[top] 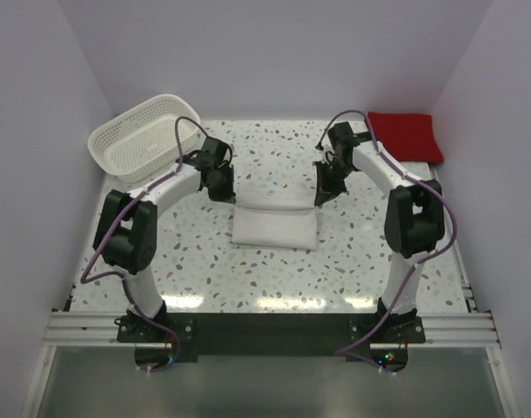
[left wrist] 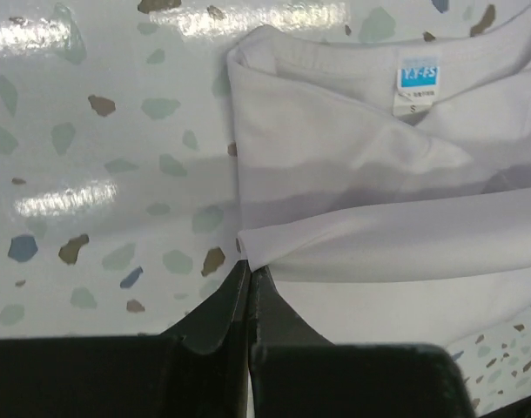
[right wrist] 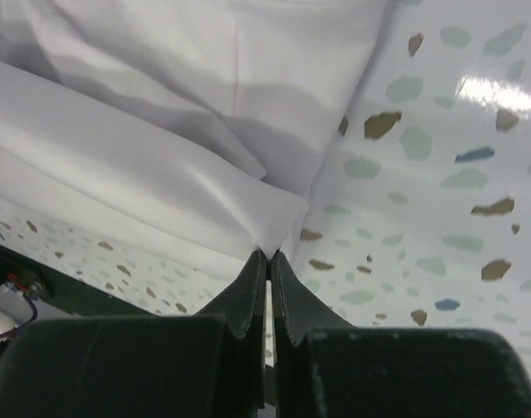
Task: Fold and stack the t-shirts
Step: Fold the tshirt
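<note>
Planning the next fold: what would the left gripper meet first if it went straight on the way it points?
The white t-shirt: the left gripper is shut on its folded edge, so more cloth lies straight ahead; depth unclear.

Glossy white speckled terrazzo desk (top: 248, 279), plain pale lilac walls (top: 274, 52) on three sides, silver aluminium rail (top: 83, 329) along near edge, overhead light glaring off surface.

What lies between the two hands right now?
The white t-shirt: its folded edge spans the gap, left hand and right hand each pinching a corner. Seen in the top view.
</note>
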